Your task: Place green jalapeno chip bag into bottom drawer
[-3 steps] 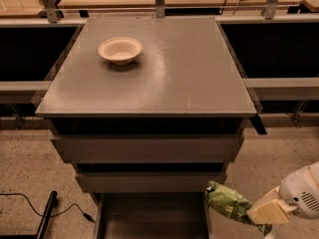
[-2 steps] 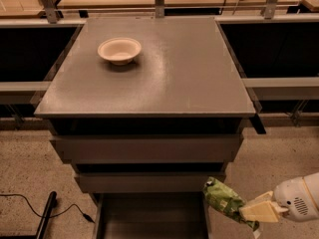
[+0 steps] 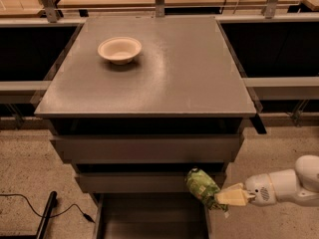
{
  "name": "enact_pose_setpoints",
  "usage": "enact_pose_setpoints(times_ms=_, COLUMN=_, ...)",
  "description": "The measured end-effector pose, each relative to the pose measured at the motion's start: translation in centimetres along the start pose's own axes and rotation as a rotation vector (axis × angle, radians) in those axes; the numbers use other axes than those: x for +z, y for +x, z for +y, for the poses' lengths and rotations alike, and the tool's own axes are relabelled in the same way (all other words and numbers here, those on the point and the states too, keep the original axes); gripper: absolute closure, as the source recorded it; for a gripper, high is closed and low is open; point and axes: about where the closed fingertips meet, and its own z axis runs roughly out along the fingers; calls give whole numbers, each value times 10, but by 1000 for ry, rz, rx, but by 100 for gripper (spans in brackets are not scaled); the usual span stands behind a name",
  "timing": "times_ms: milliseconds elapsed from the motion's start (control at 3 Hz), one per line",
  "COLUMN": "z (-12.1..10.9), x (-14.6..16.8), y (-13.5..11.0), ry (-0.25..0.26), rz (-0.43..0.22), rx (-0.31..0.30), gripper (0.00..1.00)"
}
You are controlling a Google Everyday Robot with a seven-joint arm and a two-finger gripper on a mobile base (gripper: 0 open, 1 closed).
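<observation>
The green jalapeno chip bag (image 3: pixel 201 187) hangs at the lower right, held upright by my gripper (image 3: pixel 225 198), whose cream fingers are shut on its lower end. The white arm reaches in from the right edge. The bag sits over the right wall of the open bottom drawer (image 3: pixel 149 218), a shallow grey tray pulled out at the bottom of the frame, just below the front of the middle drawer. The drawer floor shows no objects.
A cream round bowl (image 3: pixel 119 50) sits on the grey cabinet top (image 3: pixel 164 73) at the back left. Two wider drawers (image 3: pixel 147 148) stick out above the bottom one. A black cable (image 3: pixel 30 208) and black bar lie on the speckled floor at left.
The gripper and bag have moved left and down, from beside the cabinet to the right edge of the bottom drawer. The bowl has not moved.
</observation>
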Motion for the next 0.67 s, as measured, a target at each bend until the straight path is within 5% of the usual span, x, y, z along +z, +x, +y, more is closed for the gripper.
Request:
enact_pose_setpoints(times_ms=333, z=-20, x=27, y=21, ry=-56, rz=-6, rx=56, gripper=100)
enact_pose_setpoints(times_ms=667, z=-23, x=30, y=20, ry=-58, rz=-9, rx=62, gripper=100)
